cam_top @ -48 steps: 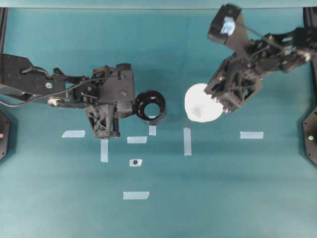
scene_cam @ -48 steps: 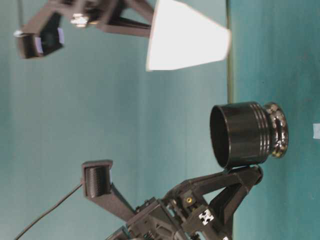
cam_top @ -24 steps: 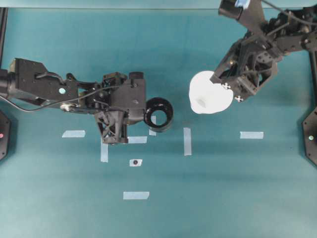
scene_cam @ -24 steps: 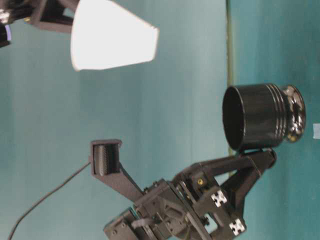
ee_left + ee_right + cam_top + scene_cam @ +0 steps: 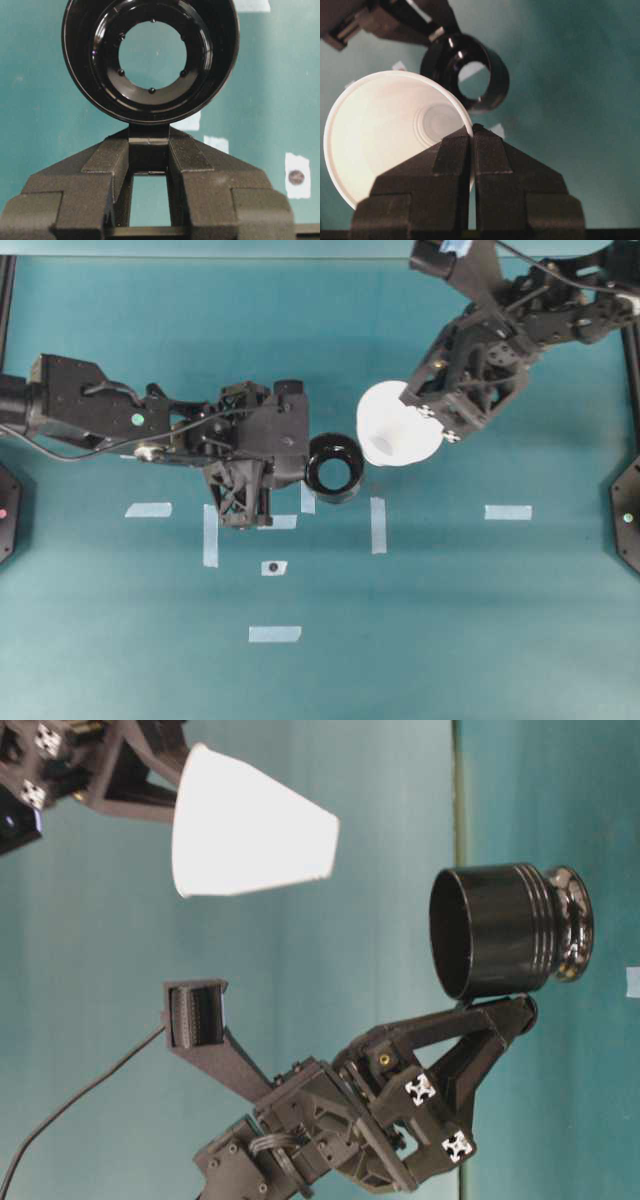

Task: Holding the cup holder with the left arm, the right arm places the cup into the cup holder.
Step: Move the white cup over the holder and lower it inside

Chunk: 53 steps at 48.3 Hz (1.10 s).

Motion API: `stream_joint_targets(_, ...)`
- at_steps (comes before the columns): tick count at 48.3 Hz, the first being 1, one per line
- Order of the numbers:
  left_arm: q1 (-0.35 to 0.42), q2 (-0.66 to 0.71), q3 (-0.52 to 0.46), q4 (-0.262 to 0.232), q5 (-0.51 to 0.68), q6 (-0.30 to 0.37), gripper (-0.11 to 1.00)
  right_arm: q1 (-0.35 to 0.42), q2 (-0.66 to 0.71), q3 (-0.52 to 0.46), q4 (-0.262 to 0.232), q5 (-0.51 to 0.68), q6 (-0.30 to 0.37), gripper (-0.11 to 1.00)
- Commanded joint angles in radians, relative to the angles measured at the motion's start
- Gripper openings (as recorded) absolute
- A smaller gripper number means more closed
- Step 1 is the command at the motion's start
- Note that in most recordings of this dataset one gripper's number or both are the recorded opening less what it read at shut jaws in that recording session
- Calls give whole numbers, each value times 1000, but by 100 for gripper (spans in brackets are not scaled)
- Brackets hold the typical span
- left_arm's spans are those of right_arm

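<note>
Overhead exterior view: you've got the cup holder (image 5: pixel 335 467) held by your left end effector (image 5: pixel 303 457), which comes in from its left side. The cup (image 5: pixel 397 435) sits just to the upper right of the cup holder, hanging off your right end effector (image 5: pixel 420 412), rim not over the opening. Bits of pale tape (image 5: pixel 378 525) lie on the teal table (image 5: pixel 450 620) below the cup holder.

Table-level exterior view: this one's rotated, so the cup holder (image 5: pixel 505 930) shows side-on with its mouth facing left, clear of the table, the left end effector (image 5: pixel 500 1010) gripping it from underneath in the frame. The cup (image 5: pixel 250 825) is up and to the left of the cup holder, well apart from it.

Left wrist view: your left end effector (image 5: pixel 149 155) is clamped on the stubby handle of the cup holder (image 5: pixel 150 60), jaws only narrowly apart around it.

Right wrist view: your right end effector (image 5: pixel 471 137) is pinched nearly closed on the cup (image 5: pixel 395 135) wall at the rim. The cup holder (image 5: pixel 470 75) is just beyond the cup.
</note>
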Motion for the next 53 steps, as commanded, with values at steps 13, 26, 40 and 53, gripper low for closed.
stream_joint_targets(13,-3,0,-49,5,0,0,21,14,67,-28,0,-87,5,3)
stream_joint_targets(26,-3,2,-51,5,0,0,21,31,120,-17,2,-133,3,3)
stream_joint_targets(40,-3,-2,-51,5,0,0,21,52,155,14,2,-184,0,3)
stream_joint_targets(53,-3,-3,-51,2,0,0,21,58,179,23,-25,-190,2,3)
